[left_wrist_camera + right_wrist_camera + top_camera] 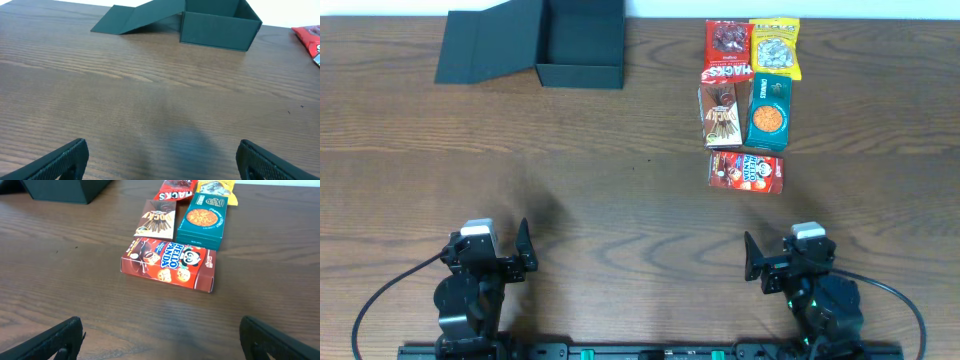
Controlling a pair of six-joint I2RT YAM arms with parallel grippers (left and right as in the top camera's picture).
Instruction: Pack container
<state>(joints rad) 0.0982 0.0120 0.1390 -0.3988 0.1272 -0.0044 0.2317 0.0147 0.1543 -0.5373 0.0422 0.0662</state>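
A brown wood-grain table (620, 190) fills most of every view, and only a strip of white beyond it is shown. The container (580, 74) is seen at the far left of the table. Its flap lid (480, 45) is folded out to its left and its inside is bare. Being matte cardboard, it is judged light and fairly stiff, though its thin walls could be dented by a hard squeeze and it may slide on the smooth wood. If it needs steadying, the top edge of a wall is thought the best place for a hold. The snack packets (750, 90) are grouped well apart from it at the far right, with the Hello Panda box (746, 171) nearest the arms. The left gripper (160, 162) and right gripper (160, 337) are spread wide at the near edge, and nothing is gripped by either.
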